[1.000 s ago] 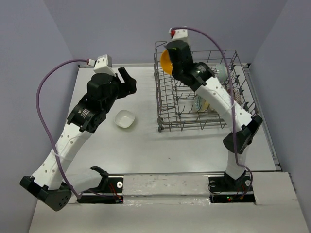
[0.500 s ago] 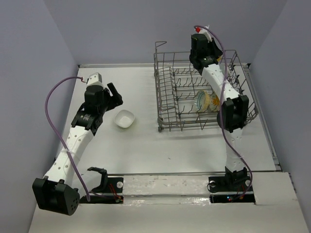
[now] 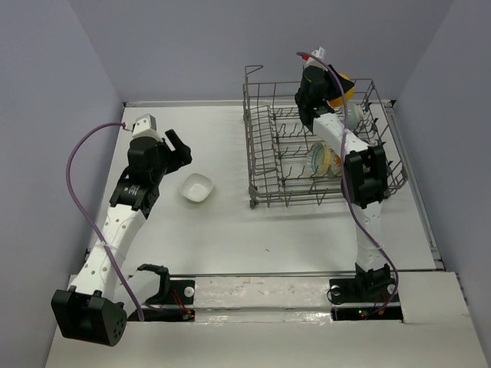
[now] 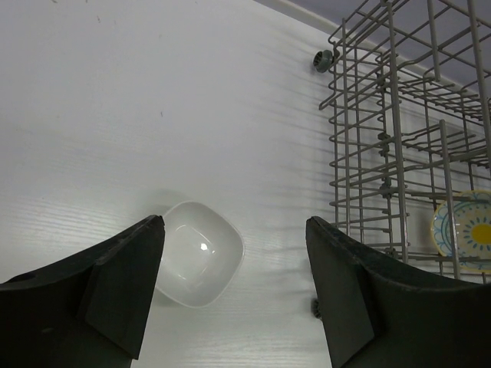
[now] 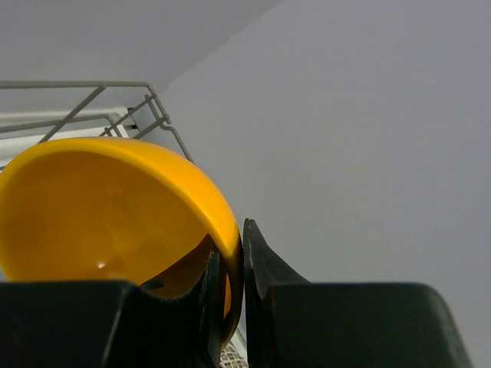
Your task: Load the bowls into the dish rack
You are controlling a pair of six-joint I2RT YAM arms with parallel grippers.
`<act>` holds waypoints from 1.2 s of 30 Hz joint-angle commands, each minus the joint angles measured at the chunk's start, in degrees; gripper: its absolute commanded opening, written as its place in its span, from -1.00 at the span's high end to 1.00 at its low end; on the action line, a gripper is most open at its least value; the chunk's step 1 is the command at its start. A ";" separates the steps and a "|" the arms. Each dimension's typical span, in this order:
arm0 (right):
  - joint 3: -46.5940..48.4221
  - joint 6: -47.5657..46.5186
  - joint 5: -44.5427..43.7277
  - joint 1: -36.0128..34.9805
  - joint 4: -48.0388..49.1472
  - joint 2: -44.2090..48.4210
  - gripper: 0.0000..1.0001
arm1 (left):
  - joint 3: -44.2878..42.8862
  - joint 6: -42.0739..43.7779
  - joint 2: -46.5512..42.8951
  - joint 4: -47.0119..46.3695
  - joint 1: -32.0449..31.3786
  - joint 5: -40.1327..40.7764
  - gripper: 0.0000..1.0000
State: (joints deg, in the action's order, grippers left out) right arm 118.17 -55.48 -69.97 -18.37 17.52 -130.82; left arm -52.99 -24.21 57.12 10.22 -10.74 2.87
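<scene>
- Orange bowl (image 3: 343, 83): swung within the last second from the rack's (image 3: 261, 165) far-left corner to its far-right side. Hung there above the top rim, not yet down among the tines.
- Right gripper (image 5: 229, 253): pinched that bowl by its rim, one finger inside and one outside. Held it tipped on edge, hollow toward the wrist camera.
- Pointed, most likely, to a slot picked at the rack's far right, with lowering as the next step. Looked clear of the wires from above, though hard to judge.
- Left gripper (image 4: 234, 226): dropped from high over the table (image 4: 115, 92) to a lower hover, then barely shifted in the last half second. Stood spread wide, with nothing between the fingers.
- White bowl (image 4: 198, 253): lay upright on the table, apart from the rack on its left. Showed in the wrist view low in the gap between the spread fingers, close to the one on the view's left. No touch seen.
- Suggested a pick being lined up, with that bowl as the next load.
- Flower bowl (image 4: 468, 230): stood on edge inside the rack already, with at least one more bowl beside it in the top view. Full count inside impossible to tell through the wires and the arm.
</scene>
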 commanded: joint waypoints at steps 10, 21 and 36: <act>-2.59 -10.96 -2.27 -1.22 17.55 -2.15 0.98 | 0.70 -0.05 -0.87 -2.75 0.46 -1.99 -0.67; -3.38 -14.99 -1.83 -3.34 20.71 -6.02 0.98 | 0.79 -0.14 -0.70 -2.75 0.46 -2.17 -0.67; -3.30 -18.52 -1.83 -3.34 24.67 -8.48 0.98 | 0.96 -0.31 -0.08 -2.75 0.37 -2.61 -0.67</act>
State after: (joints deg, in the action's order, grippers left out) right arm 114.21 -73.63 -71.64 -21.80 36.71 -139.33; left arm -52.84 -24.49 57.21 9.74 -10.74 0.80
